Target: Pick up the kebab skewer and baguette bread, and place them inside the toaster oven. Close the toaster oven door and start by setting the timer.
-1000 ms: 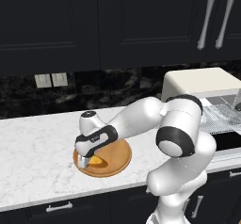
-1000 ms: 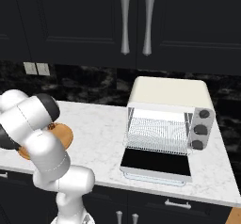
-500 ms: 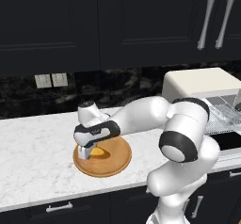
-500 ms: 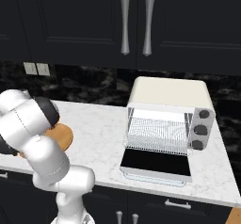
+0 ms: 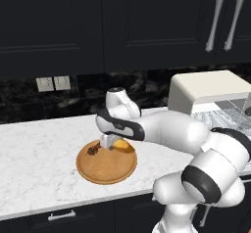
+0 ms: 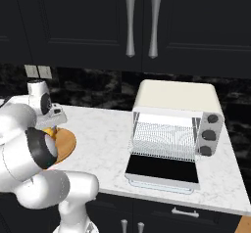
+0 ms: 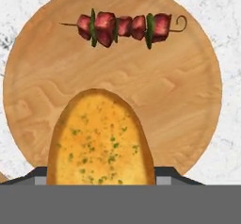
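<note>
You have one round wooden board (image 7: 188, 105) on the counter, carrying one kebab skewer (image 7: 123, 28), and one baguette bread (image 7: 100, 140) held above it. The skewer lies near the board's far edge; the bread hangs in the gripper, its near end cut off in the hand view. The gripper (image 5: 112, 142) sits around the bread with jaws closed on it; it holds the bread. One toaster oven (image 6: 176, 129) stands well right of the board, its toaster oven door (image 6: 163, 170) dropped open.
</note>
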